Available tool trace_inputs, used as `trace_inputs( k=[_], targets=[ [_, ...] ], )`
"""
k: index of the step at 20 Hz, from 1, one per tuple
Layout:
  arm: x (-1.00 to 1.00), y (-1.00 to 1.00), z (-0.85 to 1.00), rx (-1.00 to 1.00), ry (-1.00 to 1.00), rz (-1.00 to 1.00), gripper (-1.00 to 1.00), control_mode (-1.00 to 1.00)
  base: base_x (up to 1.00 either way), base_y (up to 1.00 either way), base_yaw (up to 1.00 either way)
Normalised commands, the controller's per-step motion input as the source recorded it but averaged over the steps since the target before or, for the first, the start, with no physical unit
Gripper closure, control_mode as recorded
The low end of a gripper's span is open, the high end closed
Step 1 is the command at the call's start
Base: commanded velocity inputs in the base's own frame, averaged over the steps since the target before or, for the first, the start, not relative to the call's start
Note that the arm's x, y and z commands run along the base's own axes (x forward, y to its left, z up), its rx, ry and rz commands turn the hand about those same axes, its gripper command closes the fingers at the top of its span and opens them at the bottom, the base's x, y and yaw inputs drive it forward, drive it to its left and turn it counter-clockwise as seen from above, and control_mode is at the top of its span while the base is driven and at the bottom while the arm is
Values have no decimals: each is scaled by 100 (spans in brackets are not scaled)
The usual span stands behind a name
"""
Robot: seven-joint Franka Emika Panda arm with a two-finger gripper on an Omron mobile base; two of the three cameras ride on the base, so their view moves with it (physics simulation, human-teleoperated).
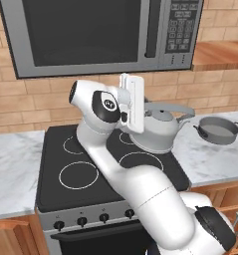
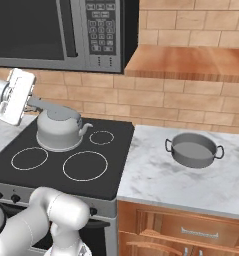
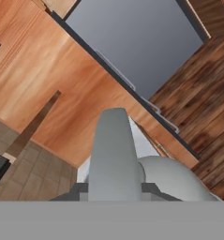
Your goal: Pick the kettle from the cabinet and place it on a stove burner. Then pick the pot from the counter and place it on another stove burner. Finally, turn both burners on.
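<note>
The first step is in hand: the pincer (image 2: 30, 102) is closed on the arched handle of the kettle (image 2: 58, 131), which sits at the back burner of the stove (image 2: 66, 175), seemingly just above it. Next it must lower and release, then reach for the pot (image 2: 193, 150) on the counter (image 2: 161, 182).

Even, bright, shadowless, sharp render

- The kettle (image 2: 57, 131) is held above the stove (image 2: 116, 172), at its back, over a rear burner (image 1: 130, 138).
- The pot (image 2: 193, 150) stands on the counter (image 2: 156, 180), right of the stove, well apart from the kettle.
- The microwave (image 1: 100, 35) hangs above the stove.
- The cabinet (image 2: 191, 62) shelf lies above the pot.
</note>
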Motion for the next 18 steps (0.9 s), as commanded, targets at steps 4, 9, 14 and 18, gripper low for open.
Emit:
trace_inputs(
  k=[4,9,14,18],
  targets=[
    [0,8,-4,0,0,1,100,-100,6,18,2],
    [8,25,-19,0,1,6,100,-100,0,0,0],
    [27,28,-20,0,0,7,100,-100,0,0,0],
    [44,22,-19,0,0,8,100,-100,0,0,0]
  ],
)
